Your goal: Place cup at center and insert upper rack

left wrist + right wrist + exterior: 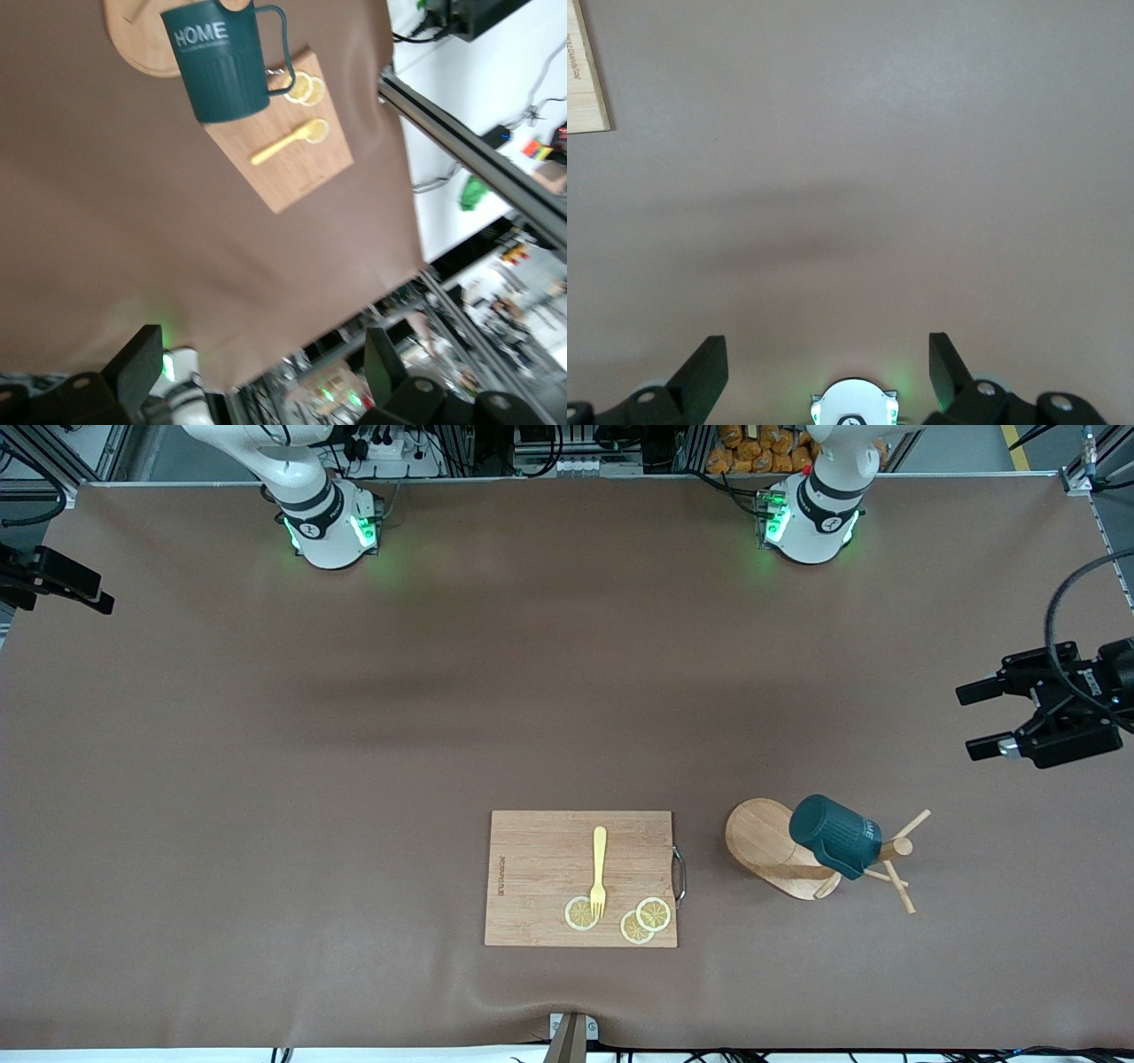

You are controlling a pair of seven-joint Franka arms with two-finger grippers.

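The upper rack (766,841) is down on the brown table (354,735), at about four o'clock in the front view. It stands upright on its oval base, with its pegs fanning out at the top. Biggest item on the cloth is the wooden cutting board (540,877) at six o'clock; the rack is just off it at three o'clock, not touching. The cup (833,834) is up on the rack among the pegs, tilted, with HOME lettered on its side. What hooks it, I cannot tell. The left gripper (974,720) hangs at three o'clock over the left arm's end of the table, fingers wide apart and holding nothing. The right gripper (826,341) waits over bare cloth, its fingers spread as well. On the board, a yellow fork (599,868) lies with its tines on one of three lemon slices (654,913).
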